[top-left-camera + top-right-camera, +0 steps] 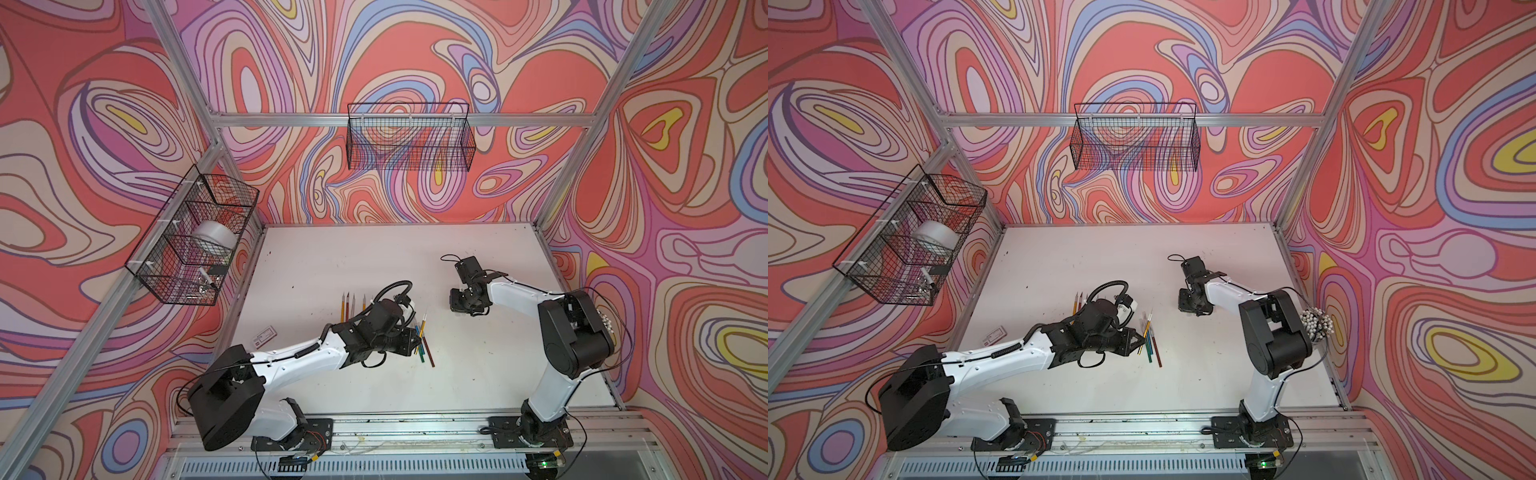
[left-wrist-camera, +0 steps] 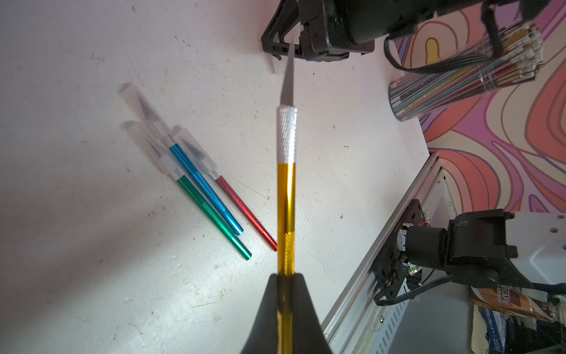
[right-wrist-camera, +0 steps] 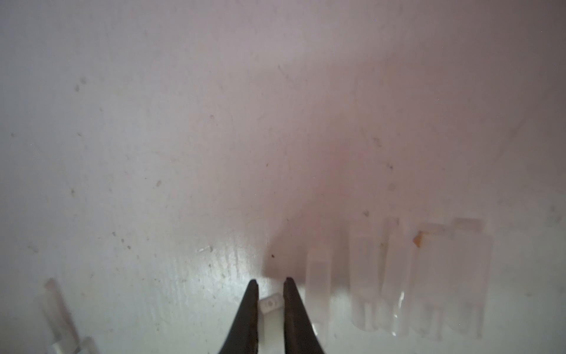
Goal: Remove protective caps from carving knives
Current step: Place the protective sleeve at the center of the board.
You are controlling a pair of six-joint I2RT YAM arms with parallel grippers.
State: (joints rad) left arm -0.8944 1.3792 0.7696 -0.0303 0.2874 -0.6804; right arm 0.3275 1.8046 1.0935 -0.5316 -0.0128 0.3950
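Here we go: the left fingers (image 2: 268, 315) clamp the bare-bladed gold carving knife (image 2: 286, 199) at bottom centre of the left wrist view, while the right fingers (image 3: 248, 315) pinch a translucent whitish plastic cap (image 3: 271, 309) bottom centre in theirs.

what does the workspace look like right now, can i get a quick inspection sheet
surface: white table, scuffed and speckled
job's things: gold knife held, blade bare; three capped knives, green, blue and red, lie together; row of loose caps on the table; bare knives lie past the left arm, toward the back wall
clutter: small white card; cup of sticks at the table's right edge
grippers: left gripper shut on the gold knife; right gripper shut on a cap, low over the table
cables: black cable loops over the left wrist
surroundings: two wire baskets on patterned walls; the side one holds a white roll
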